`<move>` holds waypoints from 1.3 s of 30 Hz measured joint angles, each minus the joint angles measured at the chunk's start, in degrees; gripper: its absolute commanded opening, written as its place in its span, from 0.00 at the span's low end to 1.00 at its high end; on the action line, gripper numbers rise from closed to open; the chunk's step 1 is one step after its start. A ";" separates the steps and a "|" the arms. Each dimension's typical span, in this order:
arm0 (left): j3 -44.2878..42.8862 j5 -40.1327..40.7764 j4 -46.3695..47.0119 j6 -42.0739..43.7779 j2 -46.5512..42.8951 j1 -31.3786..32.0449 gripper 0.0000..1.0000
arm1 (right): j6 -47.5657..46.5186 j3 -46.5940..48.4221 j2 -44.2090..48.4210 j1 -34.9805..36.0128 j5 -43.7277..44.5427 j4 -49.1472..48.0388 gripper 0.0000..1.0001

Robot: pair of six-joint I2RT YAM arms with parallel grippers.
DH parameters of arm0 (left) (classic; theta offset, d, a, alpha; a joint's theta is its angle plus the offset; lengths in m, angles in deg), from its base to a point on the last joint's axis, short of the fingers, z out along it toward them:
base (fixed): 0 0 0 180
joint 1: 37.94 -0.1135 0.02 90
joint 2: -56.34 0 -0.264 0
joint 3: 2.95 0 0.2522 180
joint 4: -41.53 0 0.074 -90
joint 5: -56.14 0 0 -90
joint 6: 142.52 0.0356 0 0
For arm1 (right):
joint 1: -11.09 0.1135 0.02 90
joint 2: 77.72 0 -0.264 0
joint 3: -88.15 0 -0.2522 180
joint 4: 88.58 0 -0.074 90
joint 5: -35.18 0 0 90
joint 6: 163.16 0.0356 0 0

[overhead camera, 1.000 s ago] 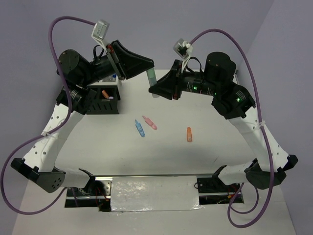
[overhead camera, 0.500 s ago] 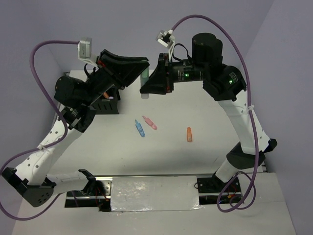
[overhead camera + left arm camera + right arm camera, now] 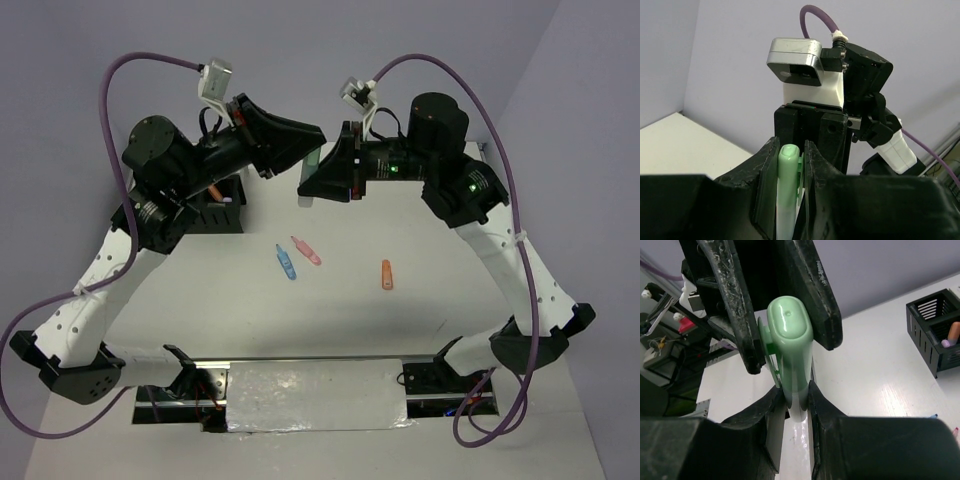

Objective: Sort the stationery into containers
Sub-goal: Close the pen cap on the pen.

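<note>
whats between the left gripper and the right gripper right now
The mint green marker, bridging them: the left gripper pinches one end, the right gripper the other. Both wrist views show it.

A plain wall (image 3: 300, 40) of pale lavender-grey rises behind the left hand (image 3: 312, 147) and the right hand (image 3: 306, 183). It meets a second wall (image 3: 600, 90) of the same colour in a corner out beyond the right hand. Below both hands spreads a white table (image 3: 200, 300), glossy under soft, even light. At its near edge, well apart from the hands, a crinkled silver sheet (image 3: 315, 395) lies by a metal rail (image 3: 330, 358).
</note>
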 measured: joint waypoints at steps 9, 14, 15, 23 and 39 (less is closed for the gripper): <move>1.46 -6.88 -5.01 -0.63 0.33 -2.62 0.59 | -1.49 -4.87 3.26 -0.70 2.99 -4.17 0.00; 2.86 -9.38 -4.15 -1.77 -0.20 -3.80 0.46 | -2.19 -5.27 3.28 -0.70 3.30 -3.78 0.00; 3.52 -9.77 -3.61 -2.05 -0.55 -4.07 0.47 | -2.43 -5.27 3.26 -0.70 3.17 -3.69 0.00; 5.55 -15.34 -0.33 -6.08 -0.90 -6.40 0.52 | -3.34 -5.27 3.02 -0.72 0.07 -3.87 0.00; 4.66 -21.53 2.10 -8.31 1.22 -8.22 0.58 | -8.13 -4.72 1.77 -0.50 -3.32 0.79 0.00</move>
